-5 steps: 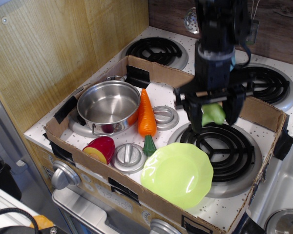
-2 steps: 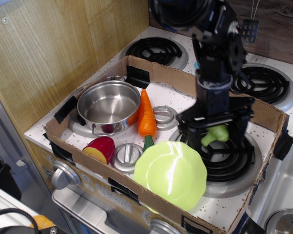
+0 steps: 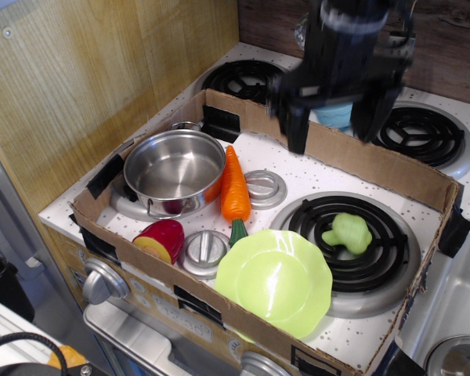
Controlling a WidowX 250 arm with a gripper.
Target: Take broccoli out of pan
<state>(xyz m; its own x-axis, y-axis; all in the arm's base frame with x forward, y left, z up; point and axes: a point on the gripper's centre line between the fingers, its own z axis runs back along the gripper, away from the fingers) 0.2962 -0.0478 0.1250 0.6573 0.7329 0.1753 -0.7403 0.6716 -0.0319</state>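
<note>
Broccoli [image 3: 347, 233]: lay on the front right burner [image 3: 352, 243], stalk toward the plate, touching nothing else.
Pan [image 3: 175, 170]: sat on the left burner, nothing inside, orange carrot [image 3: 235, 186] just beside its right rim.
Gripper [image 3: 338, 129]: mine, hung above the front right burner, fingers spread apart, nothing between them, well apart from the broccoli.
Plate [image 3: 273, 280]: lime green, at the box's front edge, near the broccoli.
</note>
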